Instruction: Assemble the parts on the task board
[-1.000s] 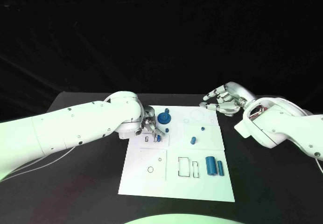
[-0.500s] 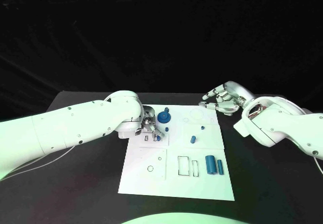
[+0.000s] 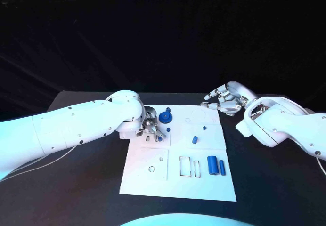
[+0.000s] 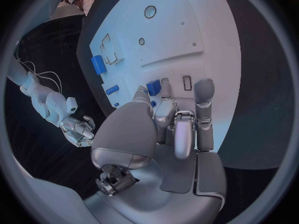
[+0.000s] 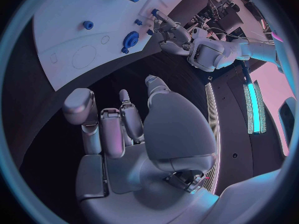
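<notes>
While the left hand point(image 3: 150, 128) straddles a small blue part point(image 3: 158, 137) over the white board point(image 3: 204, 186) at its ten o'clock corner, other blue parts lie toward four o'clock; at two o'clock, the right hand point(image 3: 223, 101) hovers off the board above the desk point(image 3: 81, 188), fingers curled, empty.

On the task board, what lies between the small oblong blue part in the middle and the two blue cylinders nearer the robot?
In the head view, nothing: only bare white task board lies between the oblong part and the two blue cylinders.
</notes>
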You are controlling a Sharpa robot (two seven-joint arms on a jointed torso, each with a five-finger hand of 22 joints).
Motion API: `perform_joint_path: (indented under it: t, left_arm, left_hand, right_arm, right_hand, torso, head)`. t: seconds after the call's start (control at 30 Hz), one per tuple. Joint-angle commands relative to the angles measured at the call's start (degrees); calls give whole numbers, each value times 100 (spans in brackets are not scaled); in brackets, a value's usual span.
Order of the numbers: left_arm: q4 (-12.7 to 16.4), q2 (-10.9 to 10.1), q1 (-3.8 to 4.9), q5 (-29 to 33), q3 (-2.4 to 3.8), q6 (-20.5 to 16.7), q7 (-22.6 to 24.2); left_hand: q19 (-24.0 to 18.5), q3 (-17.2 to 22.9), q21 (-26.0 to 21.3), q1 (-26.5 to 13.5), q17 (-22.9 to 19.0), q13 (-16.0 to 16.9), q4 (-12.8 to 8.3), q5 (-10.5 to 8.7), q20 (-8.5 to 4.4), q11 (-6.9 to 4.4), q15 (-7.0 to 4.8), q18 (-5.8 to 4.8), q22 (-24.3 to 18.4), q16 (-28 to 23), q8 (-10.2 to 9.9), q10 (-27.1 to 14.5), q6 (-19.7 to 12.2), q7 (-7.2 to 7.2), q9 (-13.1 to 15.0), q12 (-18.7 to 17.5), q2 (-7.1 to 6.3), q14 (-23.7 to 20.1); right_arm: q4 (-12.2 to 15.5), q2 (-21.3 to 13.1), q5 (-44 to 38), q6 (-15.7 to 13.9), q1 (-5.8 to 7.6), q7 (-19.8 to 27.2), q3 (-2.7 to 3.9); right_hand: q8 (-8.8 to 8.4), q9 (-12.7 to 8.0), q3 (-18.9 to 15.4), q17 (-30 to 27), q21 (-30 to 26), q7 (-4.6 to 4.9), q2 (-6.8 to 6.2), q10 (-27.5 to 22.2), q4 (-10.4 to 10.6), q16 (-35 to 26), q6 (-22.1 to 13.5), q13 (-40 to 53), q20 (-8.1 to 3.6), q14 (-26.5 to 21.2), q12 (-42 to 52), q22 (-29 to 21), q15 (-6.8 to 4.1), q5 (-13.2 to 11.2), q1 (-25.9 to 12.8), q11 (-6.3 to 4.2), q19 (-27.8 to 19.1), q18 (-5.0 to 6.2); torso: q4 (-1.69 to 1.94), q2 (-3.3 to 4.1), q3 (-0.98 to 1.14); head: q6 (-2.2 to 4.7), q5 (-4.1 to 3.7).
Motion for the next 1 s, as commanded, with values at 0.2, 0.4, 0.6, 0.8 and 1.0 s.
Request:
perform_joint_path:
  t: [0.2, 0.4, 0.6, 0.8, 1.0]
  left_arm:
    - [-33, 21, 9, 181, -1, 11, -96]
    - [-54, 24, 9, 207, -2, 44, -35]
    - [-76, 34, 10, 249, -5, 82, -9]
    - [-98, 36, 10, 266, -7, 88, -3]
    - [-85, -16, 10, 375, -4, -48, 20]
  left_hand:
    - [-93, 154, 57, 233, 1180, -48, -11, 25, -1, 4, -23, -64, 27, 23, 54, -107, -127, 2, 95, -78, 163, 516]
    - [-130, 298, 86, 425, 1182, -98, -9, 28, 4, 5, -20, -63, 47, 24, 71, -151, -188, 3, 160, -142, 277, 515]
    - [-169, 496, 106, 722, 1177, -170, -45, 41, 7, 0, -25, -60, 56, 20, 74, -211, -257, -1, 218, -230, 308, 511]
    - [-213, 782, 117, 1036, 1168, -270, -58, 55, 7, 1, -25, -56, 52, 14, 47, -287, -332, 5, 255, -351, 269, 507]
    - [-251, 1439, 141, 1570, 1160, -395, -179, 101, -4, -20, -53, -53, 66, 9, 25, -371, -382, -8, 302, -518, 172, 503]
  right_arm:
    - [-14, 12, -22, 112, -9, -28, 0]
    - [-30, 32, -93, 172, -31, -66, -3]
    - [-38, 46, -132, 197, -50, -80, -5]
    - [-30, 51, -515, 196, -63, -89, -6]
    - [-37, 57, -639, 203, -75, -95, -7]
  right_hand:
    - [37, 6, -35, 77, -37, -22, 72, -20, 4, -19, 37, 162, -9, 255, -32, -5, -54, 35, -3, -2, -51, 87]
    - [38, 7, -39, 60, -82, -23, 84, -19, 1, -31, 36, 161, -10, 251, -31, -39, -55, 40, 5, -3, -68, 95]
    - [39, 7, -41, 46, -107, -23, 87, -16, 2, -40, 36, 163, -10, 248, -29, -58, -55, 41, 3, -3, -79, 100]
    - [40, 9, -54, -6, -158, -23, 95, -32, 6, -75, 35, 141, -11, 235, -49, -95, -56, 56, -2, -4, -99, 109]
    - [41, 10, -62, -23, -182, -24, 97, -30, 9, -87, 35, 141, -12, 230, -48, -112, -57, 64, -6, -4, -108, 112]
  torso:
    - [-3, -3, 1]
    - [-3, 1, 4]
    - [-5, -4, 5]
    - [1, -1, 6]
    - [1, -2, 3]
  head:
    - [-4, 1]
    - [9, 0]
    - [-4, 10]
    - [-2, 4]
    - [1, 5]
